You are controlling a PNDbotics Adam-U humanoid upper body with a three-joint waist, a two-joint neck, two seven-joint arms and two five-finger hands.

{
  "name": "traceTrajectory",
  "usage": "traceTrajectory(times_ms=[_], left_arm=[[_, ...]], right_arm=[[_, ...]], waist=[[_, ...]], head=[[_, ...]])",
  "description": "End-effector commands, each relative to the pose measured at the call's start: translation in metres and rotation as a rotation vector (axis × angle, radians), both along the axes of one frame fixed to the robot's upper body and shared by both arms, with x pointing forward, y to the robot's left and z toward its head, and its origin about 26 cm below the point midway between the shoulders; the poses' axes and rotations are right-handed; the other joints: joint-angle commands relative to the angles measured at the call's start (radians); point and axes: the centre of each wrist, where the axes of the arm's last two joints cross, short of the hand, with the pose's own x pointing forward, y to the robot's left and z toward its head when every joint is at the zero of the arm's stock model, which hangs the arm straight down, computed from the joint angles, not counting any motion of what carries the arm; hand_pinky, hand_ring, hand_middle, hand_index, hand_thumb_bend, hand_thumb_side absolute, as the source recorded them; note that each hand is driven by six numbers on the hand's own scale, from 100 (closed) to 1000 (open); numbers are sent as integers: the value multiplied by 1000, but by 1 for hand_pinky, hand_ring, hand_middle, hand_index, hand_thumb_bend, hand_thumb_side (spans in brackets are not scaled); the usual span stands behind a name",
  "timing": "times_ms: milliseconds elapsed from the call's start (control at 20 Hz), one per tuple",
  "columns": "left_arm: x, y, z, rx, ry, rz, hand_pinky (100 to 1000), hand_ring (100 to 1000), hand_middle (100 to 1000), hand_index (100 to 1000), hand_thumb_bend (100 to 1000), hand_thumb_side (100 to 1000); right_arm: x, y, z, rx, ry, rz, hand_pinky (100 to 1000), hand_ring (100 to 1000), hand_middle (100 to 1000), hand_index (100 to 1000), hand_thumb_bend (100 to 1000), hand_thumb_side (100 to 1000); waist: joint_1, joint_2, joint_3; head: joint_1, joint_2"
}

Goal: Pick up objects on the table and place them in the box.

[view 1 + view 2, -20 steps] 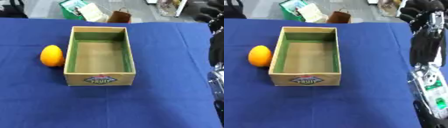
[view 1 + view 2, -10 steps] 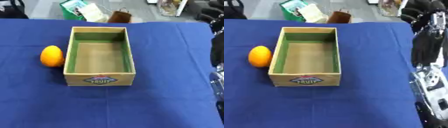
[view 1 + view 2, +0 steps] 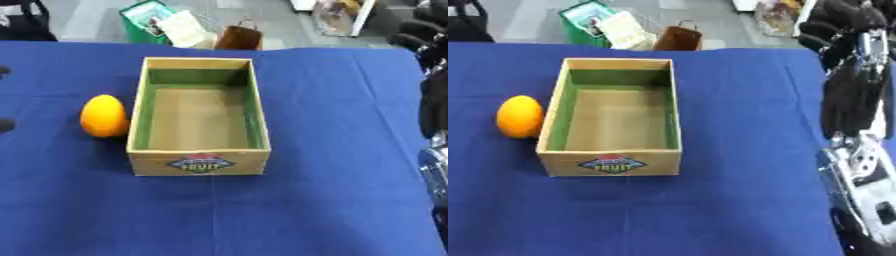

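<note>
Nothing has shifted: orange fruit (image 3: 104,116) sits beside the empty box (image 3: 199,162); right hand (image 3: 843,17) unreadable, pick pending.

1. One orange fruit (image 3: 104,116), at 9 o'clock of the box, just beside its left wall.
2. One wooden box (image 3: 199,162), open-topped with green inner walls, nothing inside it.
3. One blue-covered counter (image 3: 332,200).
4. Two robot hands (image 3: 857,115) in view, one at 3 o'clock along the right edge, one just showing at the left edge.
</note>
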Motion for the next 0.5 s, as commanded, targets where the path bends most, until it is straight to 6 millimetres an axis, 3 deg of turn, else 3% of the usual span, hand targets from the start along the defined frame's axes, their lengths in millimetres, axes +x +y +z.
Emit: traceTrajectory(times_ms=[50, 500], left_arm=[[0, -7, 14, 13, 1, -35, 710, 788, 837, 1000, 576, 879], [12, -43, 14, 27, 11, -71, 712, 794, 855, 1000, 574, 846]], right_arm=[[-2, -1, 9, -24, -26, 6, 767, 746, 723, 807, 100, 1000], [-1, 1, 9, -25, -24, 20, 768, 746, 723, 805, 100, 1000]], waist=[[4, -18, -1], [2, -20, -6]], head=[[4, -10], [15, -12]])
